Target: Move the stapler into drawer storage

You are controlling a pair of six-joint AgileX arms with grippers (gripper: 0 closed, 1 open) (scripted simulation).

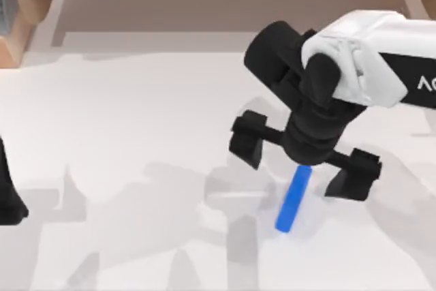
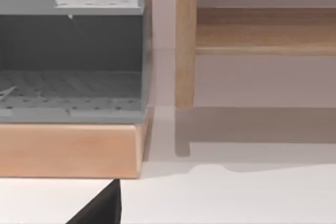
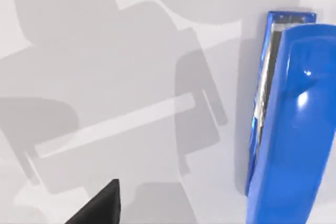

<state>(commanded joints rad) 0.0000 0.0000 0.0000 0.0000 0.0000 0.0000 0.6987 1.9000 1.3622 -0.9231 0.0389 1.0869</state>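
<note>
Stapler (image 1: 293, 200) lies flat on the white table (image 1: 122, 134), lower right of centre in the top view. Right gripper (image 1: 304, 162) hangs directly over its upper end, fingers spread wide apart to either side. Left arm (image 1: 8, 192) sits parked at the left edge.

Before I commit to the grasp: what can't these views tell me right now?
- Upper end of the stapler: top view, covered by the right gripper.
- Stapler's near end: right wrist view, cut off by the picture's edge.
- Left gripper: top view, cropped at the left edge.
- Drawer unit: left wrist view, partly out of frame.
</note>
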